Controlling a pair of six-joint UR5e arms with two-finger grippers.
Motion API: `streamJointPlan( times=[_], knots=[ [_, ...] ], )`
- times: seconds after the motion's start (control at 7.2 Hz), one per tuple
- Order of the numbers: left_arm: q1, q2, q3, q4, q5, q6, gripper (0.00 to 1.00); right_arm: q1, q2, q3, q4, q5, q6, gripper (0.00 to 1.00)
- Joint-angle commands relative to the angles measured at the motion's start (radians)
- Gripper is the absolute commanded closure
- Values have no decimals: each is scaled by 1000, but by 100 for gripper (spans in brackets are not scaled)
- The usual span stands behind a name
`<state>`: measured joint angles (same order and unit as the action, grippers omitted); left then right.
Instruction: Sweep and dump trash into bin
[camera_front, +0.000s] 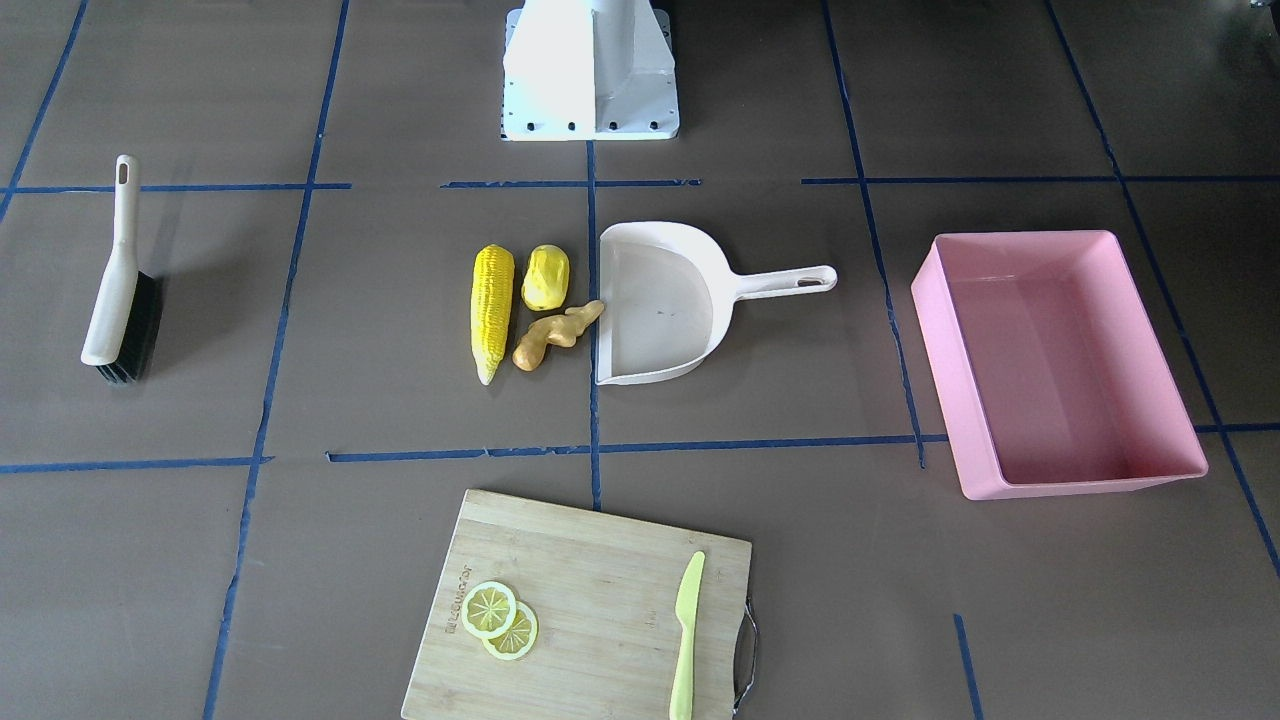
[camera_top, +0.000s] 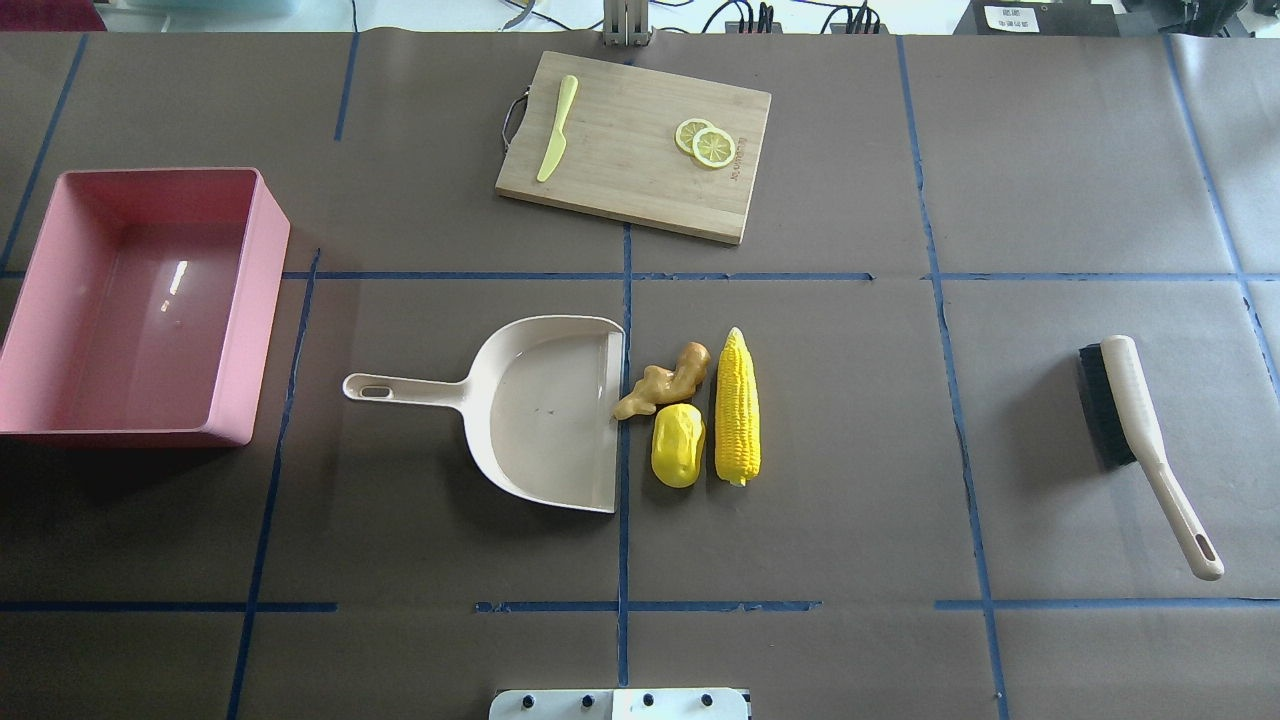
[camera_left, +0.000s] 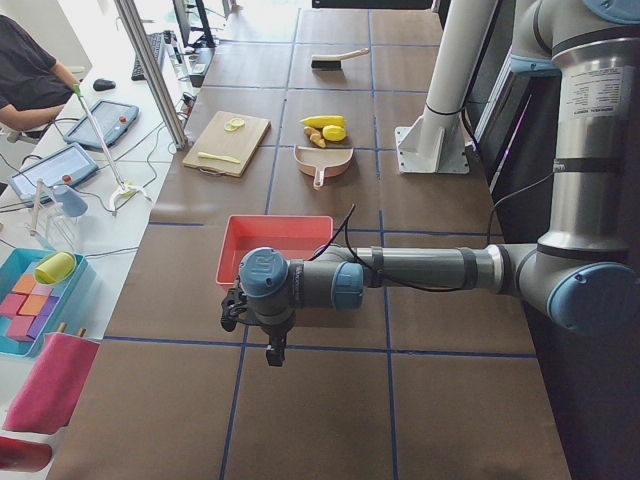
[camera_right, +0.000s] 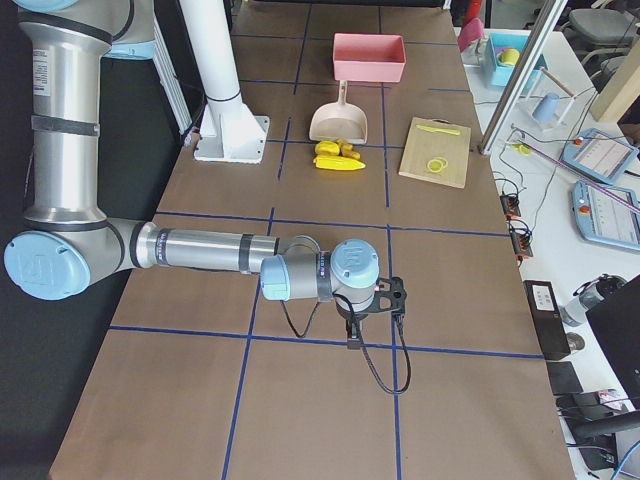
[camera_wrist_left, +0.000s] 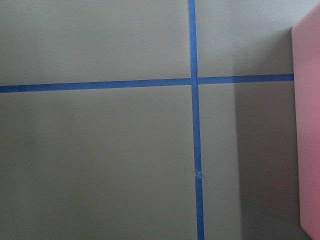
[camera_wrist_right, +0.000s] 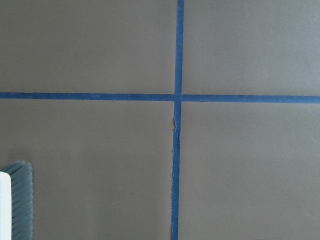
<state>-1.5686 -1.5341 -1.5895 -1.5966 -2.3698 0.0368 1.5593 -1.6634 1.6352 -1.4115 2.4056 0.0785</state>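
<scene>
The trash lies mid-table in a cluster: a long yellow corn cob, a small yellow lumpy vegetable and a tan ginger root that touches the open mouth of the cream dustpan. The empty pink bin stands far to the dustpan's handle side. My left gripper shows only in the exterior left view, beyond the bin's outer end; it is open. My right gripper shows only in the exterior right view, past the brush; it is open.
A wooden cutting board with two lemon slices and a light green knife lies at the far edge. The left wrist view shows the bin's wall. The right wrist view shows the brush bristles.
</scene>
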Motion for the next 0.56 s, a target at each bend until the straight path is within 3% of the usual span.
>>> streamJointPlan(
  times=[0.0,0.42],
  knots=[
    [1,0,3,-5,3,0,0,-1,-2,-6,-3,-5,1,0],
    [2,-1,8,-8,4,0,0,-1,-7,-8,-3,-3,1,0]
  ],
)
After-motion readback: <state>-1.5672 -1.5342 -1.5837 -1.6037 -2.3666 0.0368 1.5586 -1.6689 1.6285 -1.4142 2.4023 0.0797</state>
